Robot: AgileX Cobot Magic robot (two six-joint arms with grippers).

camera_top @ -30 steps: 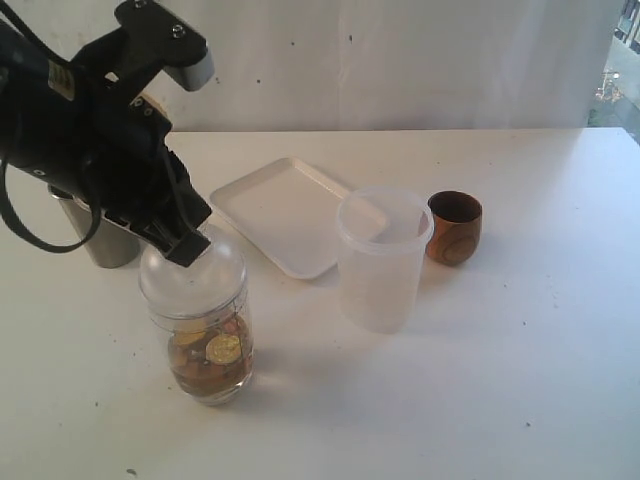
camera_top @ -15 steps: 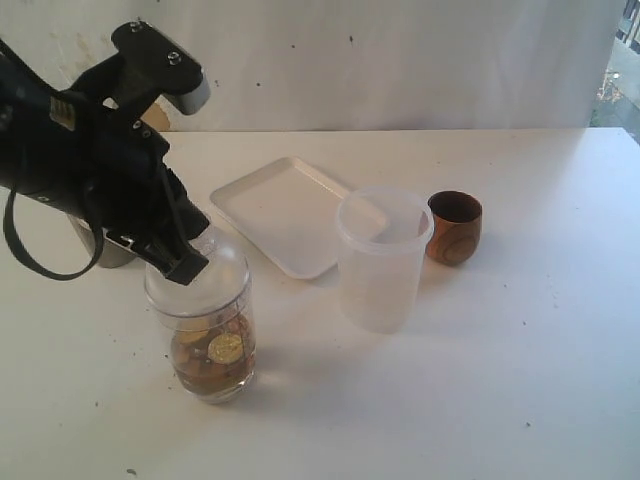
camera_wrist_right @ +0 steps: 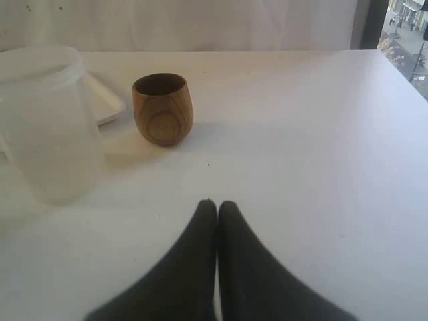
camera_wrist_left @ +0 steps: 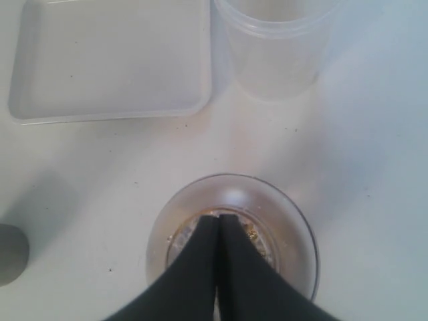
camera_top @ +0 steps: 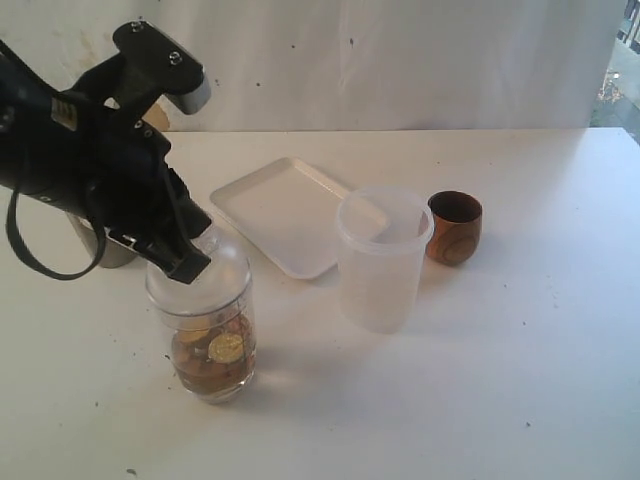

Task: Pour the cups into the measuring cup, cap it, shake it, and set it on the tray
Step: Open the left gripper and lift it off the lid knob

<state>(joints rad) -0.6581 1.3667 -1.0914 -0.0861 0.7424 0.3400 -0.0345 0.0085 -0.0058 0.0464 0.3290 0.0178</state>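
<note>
The clear measuring cup (camera_top: 212,345) stands near the front left with brownish contents and coins at its bottom. A clear dome cap (camera_top: 215,270) sits on it. My left gripper (camera_top: 188,263) is shut and empty, its closed tips resting on top of the cap (camera_wrist_left: 287,231); seen from the wrist, the left gripper (camera_wrist_left: 219,217) points down at a slant over the cup. The brown wooden cup (camera_top: 454,227) (camera_wrist_right: 162,109) stands upright at the right. The steel tumbler (camera_top: 112,255) is mostly hidden behind my left arm. The white tray (camera_top: 285,210) (camera_wrist_left: 107,60) lies behind. My right gripper (camera_wrist_right: 217,204) is shut and empty above bare table.
A frosted plastic tub (camera_top: 383,260) (camera_wrist_left: 277,47) (camera_wrist_right: 47,127) stands between the tray and the wooden cup, to the right of the measuring cup. A white wall closes off the table's far edge.
My left gripper has come down a little onto the cap, and the cap sits slightly lower on the measuring cup. Nothing else has moved.
</note>
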